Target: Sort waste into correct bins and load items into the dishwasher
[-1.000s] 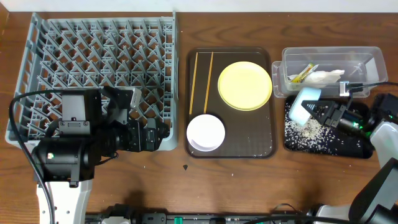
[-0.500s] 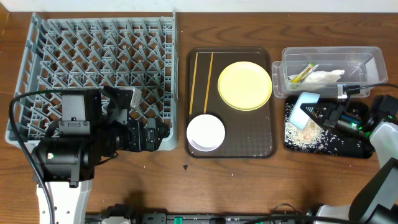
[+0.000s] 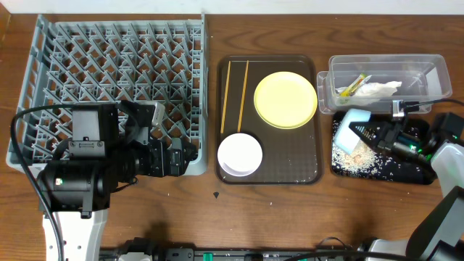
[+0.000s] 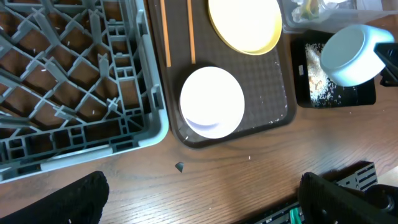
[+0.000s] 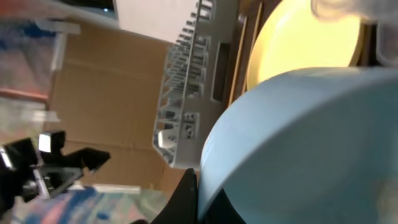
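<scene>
My right gripper [image 3: 367,133] is shut on the rim of the light blue bowl [image 3: 355,122], which it holds tipped on its side over the black tray bin [image 3: 406,168]. Pale rice scraps [image 3: 353,154] lie on that tray under the bowl. In the right wrist view the bowl [image 5: 311,137] fills the lower right of the frame, with two fingertips pinching its rim. The clear tub bin [image 3: 428,72] holds the green-yellow wrapper [image 3: 353,85] and white napkin [image 3: 378,89]. My left gripper [image 4: 199,205] hangs open over the near right corner of the grey dishwasher rack [image 3: 116,87].
A dark brown serving tray [image 3: 290,170] in the middle carries the yellow plate [image 3: 286,99], a white bowl [image 3: 240,154] and two chopsticks [image 3: 235,87]. A small dark speck [image 3: 217,194] lies on the wood in front of it. The left arm's body covers the rack's near corner.
The right gripper has turned the light blue bowl slightly over the black tray, and the scrap pile beneath it looks a little bigger. The left arm has not moved.
</scene>
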`<state>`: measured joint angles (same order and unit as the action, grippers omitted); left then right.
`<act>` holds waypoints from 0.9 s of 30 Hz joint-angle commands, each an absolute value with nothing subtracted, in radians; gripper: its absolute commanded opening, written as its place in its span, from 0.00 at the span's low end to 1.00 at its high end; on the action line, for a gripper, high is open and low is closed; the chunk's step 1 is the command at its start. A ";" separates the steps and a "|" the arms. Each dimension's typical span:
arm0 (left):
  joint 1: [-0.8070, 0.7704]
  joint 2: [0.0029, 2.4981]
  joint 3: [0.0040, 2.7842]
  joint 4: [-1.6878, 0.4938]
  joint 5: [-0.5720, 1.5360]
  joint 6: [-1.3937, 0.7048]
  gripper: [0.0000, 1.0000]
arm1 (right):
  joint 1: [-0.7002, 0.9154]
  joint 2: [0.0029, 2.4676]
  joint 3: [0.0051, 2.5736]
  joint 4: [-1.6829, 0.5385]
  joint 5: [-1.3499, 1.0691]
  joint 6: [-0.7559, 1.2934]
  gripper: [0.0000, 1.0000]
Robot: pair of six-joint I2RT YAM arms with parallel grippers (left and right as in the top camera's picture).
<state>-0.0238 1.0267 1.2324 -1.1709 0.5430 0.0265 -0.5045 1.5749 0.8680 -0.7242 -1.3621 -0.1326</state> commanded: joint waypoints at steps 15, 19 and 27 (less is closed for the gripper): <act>-0.028 1.027 1.245 -1.174 0.537 0.033 0.98 | -0.508 1.499 0.872 -0.753 -1.400 -0.150 0.01; -0.028 1.027 1.245 -1.174 0.537 0.033 0.98 | -0.509 1.487 0.872 -0.788 -1.533 -0.171 0.01; -0.028 1.027 1.245 -1.174 0.537 0.033 0.98 | -0.505 1.470 0.877 -0.688 -1.259 -0.025 0.01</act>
